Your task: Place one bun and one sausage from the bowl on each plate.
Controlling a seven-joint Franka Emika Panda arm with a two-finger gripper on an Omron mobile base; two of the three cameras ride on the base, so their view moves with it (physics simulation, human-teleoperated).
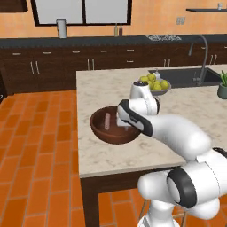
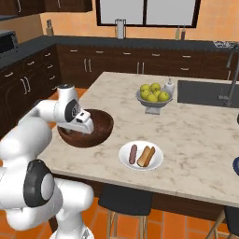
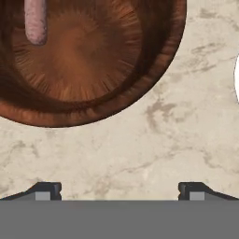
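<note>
Dark-brown wooden bowl [image 3: 140, 60] is holding one pinkish sausage [image 3: 35, 21]; the two-finger gripper [image 3: 119, 191] is hovering beside it, jaws apart and empty, over the marble counter [image 3: 154, 149].

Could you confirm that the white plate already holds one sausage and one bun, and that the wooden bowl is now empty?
Not quite: the wooden bowl is not empty. The hand view shows one sausage lying in it. The rest stands: in the right base view the white plate holds a sausage and a bun.
</note>
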